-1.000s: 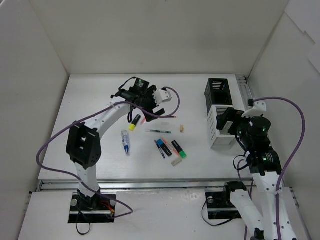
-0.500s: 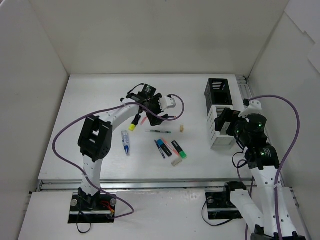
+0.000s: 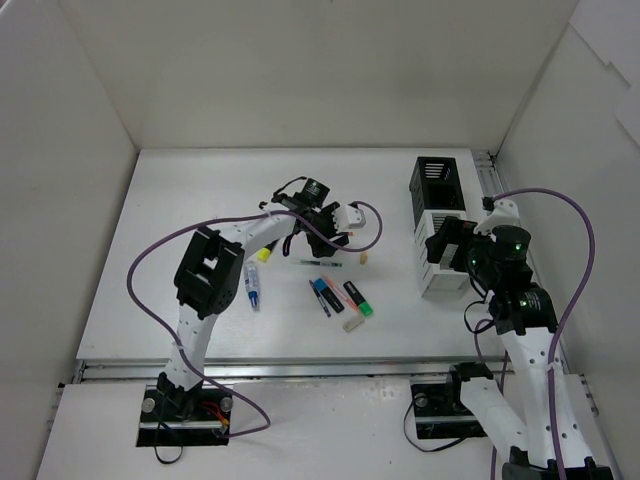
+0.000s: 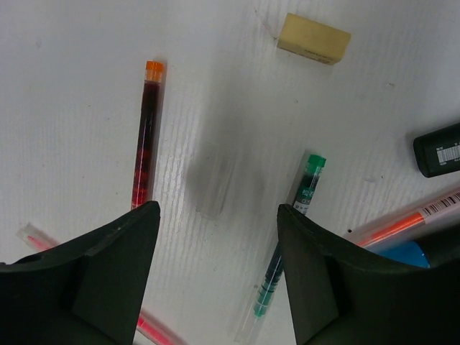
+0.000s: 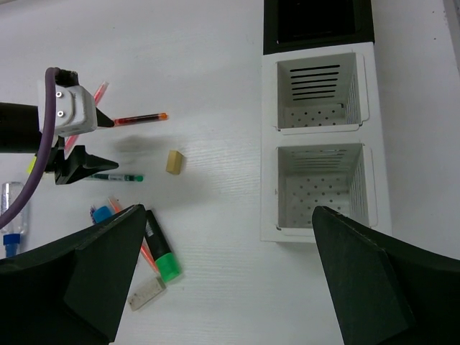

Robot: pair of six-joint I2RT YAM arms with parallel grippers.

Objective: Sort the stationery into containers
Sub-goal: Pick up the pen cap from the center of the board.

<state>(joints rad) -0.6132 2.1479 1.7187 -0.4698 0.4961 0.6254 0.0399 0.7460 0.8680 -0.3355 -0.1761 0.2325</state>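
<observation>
Two sets of jaws: both stood apart, and neither held anything.
Left jaws: part open low over the desk (image 4: 215,72), with only bare surface and a smeared shadow in the gap.
Red pen (image 4: 146,136): at 11 o'clock of that gap, just past one fingertip (image 4: 147,212), untouched.
Green pen (image 4: 291,230): at 4 o'clock, running along the other finger's edge. I could not tell whether they touched.
Eraser (image 4: 314,38): at 1 o'clock, well apart from the left jaws.
Highlighters (image 4: 402,224): at 3 to 4 o'clock, at the edge of the left wrist view.
Right jaws: spread wide and hanging high, with the scatter at 9 o'clock and the containers at 2 o'clock.
White box (image 5: 374,144): both compartments in view were empty.
Black box (image 5: 318,44): joined to the white box at its 12 o'clock end. Its inside was too dark to read.
Change: within the last second the left arm had swung from the 10 o'clock corner of the scatter toward 3 o'clock, ending over the two thin pens. The right arm had only edged lower and slightly toward 9 o'clock. No stationery had shifted.
Meaning: the sorting looked barely begun. The left arm seemed to be lining up on a pen but straddled neither, so a small sideways shift was probably still needed before closing.
</observation>
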